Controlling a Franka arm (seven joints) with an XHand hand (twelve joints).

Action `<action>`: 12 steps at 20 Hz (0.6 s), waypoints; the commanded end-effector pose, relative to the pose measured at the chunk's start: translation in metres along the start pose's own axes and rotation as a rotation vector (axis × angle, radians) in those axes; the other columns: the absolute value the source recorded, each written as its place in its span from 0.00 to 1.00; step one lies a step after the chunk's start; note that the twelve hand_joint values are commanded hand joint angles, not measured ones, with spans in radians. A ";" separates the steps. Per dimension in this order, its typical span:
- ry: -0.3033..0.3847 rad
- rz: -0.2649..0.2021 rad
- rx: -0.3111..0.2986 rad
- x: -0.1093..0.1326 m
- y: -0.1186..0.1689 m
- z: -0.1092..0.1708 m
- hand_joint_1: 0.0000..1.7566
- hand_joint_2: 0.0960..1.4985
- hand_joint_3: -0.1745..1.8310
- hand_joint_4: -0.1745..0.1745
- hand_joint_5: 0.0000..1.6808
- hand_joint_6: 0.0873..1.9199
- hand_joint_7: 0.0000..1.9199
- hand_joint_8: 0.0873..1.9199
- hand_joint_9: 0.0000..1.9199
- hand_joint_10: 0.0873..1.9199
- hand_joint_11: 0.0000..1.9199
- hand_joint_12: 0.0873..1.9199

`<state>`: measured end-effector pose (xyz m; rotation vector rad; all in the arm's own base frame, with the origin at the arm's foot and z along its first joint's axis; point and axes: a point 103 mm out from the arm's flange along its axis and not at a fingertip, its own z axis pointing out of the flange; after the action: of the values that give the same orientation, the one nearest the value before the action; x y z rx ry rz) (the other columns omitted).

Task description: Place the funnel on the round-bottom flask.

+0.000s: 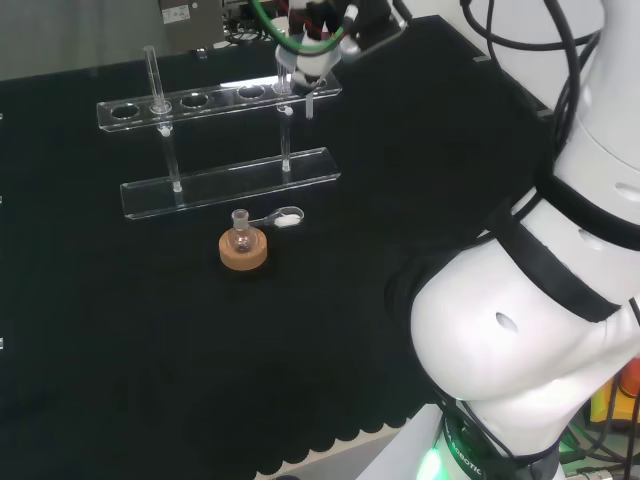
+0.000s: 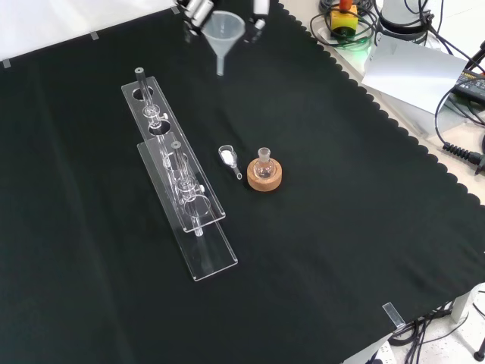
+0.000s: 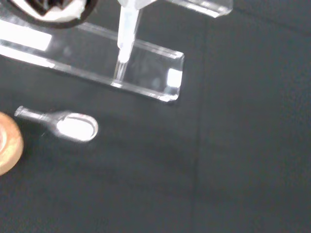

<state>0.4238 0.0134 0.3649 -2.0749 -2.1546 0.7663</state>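
Black-cloth tabletop (image 2: 341, 227) w/ a clear rack (image 2: 178, 178) running diagonally in front view. Robot hand (image 2: 198, 10) sits at top edge of front view, fingers curled round the funnel (image 2: 226, 34), held up in the air, spout down, well apart from the flask (image 2: 263, 163). Flask stands upright in a cork ring (image 2: 265, 179) near cloth centre, just beside a small scoop (image 2: 229, 158) w/ white powder, which lies btwn rack & flask.
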 end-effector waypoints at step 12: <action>-0.020 -0.096 0.018 0.082 0.006 0.041 0.49 0.43 0.44 0.48 0.32 0.30 0.27 0.36 0.51 0.33 0.22 0.70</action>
<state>0.4060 0.0712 0.3189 -1.9727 -2.2305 0.7963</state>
